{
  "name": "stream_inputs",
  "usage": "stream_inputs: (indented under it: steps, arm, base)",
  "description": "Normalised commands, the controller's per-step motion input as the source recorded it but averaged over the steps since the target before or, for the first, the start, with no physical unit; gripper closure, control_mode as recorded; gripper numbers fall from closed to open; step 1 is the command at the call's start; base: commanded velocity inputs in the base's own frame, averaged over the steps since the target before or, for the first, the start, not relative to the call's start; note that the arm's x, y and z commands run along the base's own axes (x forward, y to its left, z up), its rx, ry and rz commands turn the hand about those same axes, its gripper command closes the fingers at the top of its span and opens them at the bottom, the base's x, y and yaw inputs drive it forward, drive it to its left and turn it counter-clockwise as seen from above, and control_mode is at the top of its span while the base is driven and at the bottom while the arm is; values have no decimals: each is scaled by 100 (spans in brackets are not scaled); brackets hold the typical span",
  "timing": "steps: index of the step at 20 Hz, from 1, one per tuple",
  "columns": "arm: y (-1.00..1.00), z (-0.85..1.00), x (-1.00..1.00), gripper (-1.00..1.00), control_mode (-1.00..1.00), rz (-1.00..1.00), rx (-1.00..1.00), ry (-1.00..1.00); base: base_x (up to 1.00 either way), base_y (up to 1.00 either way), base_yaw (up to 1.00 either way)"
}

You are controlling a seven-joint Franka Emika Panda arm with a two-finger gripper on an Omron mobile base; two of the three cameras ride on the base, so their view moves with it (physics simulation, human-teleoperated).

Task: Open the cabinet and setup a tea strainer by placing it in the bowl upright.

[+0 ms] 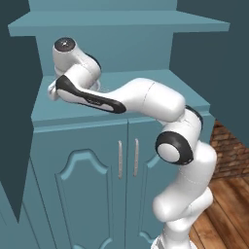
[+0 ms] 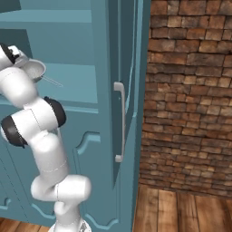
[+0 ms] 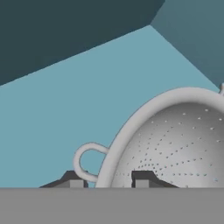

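Observation:
The cabinet [image 1: 116, 24] stands open, and its right door [image 2: 102, 68] with a long silver handle [image 2: 120, 122] is swung out towards me. The tea strainer [image 2: 34, 69], a pale perforated cup with a thin handle, lies on the teal shelf [image 1: 182, 85]. My arm reaches onto that shelf at the left. In the hand view the strainer [image 3: 175, 144] is very close, and my gripper [image 3: 107, 179] straddles its rim beside the small loop [image 3: 83, 159]. One finger sits outside the rim and one inside, with small gaps showing. The bowl is out of view.
Below the shelf are lower teal double doors [image 1: 82, 185] with short handles [image 1: 127, 158], both shut. A brick wall [image 2: 190, 90] and wooden floor [image 2: 181, 208] lie to the right of the cabinet. Another shelf hangs close above the hand.

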Motion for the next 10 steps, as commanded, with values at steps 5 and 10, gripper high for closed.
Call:
stream_inputs:
  steps: [5,10]
  arm:
    - [-29,3,-29,100,-100,11,-9,0]
    - [-12,28,-64,100,-100,13,-3,0]
  base:
    - [0,0,0]
    - [0,0,0]
